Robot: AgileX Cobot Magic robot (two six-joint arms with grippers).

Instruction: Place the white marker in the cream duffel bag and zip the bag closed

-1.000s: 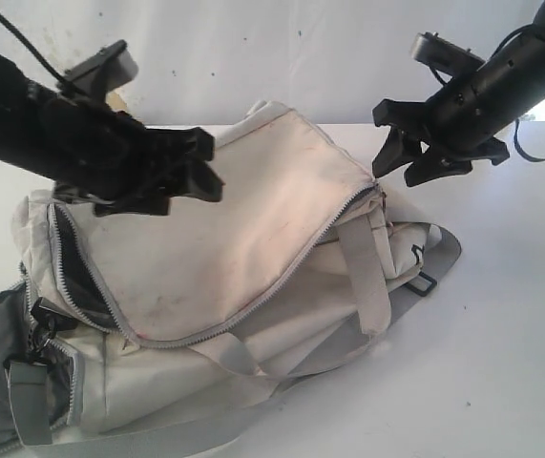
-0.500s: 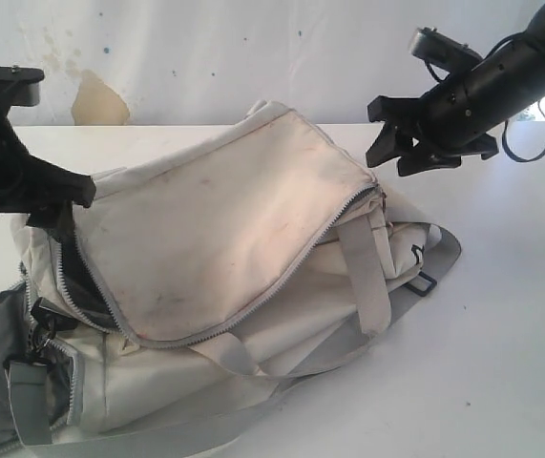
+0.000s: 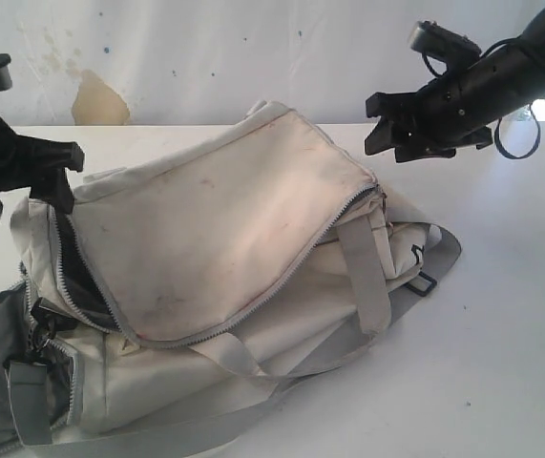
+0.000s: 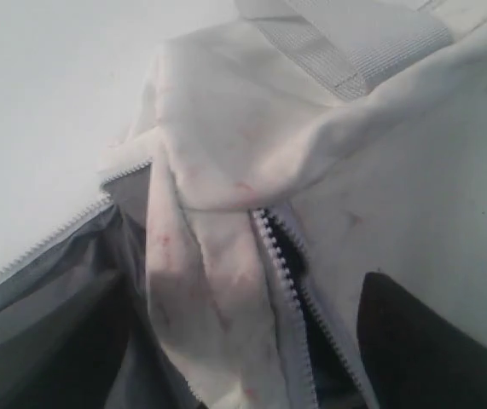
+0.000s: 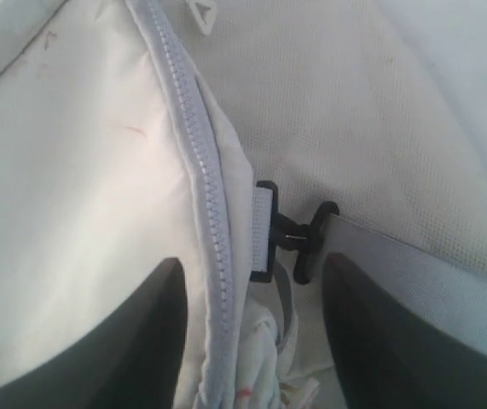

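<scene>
A white table (image 3: 501, 315) fills the near and right part of the scene, its top plain and matte with a few tiny dark flecks (image 3: 463, 307) near the right side. Behind it at the far edge stands a pale wall (image 3: 253, 48), scuffed and dotted with small marks. Low on the wall at far left is a yellowish-brown patch (image 3: 98, 100), just above the table's edge.
</scene>
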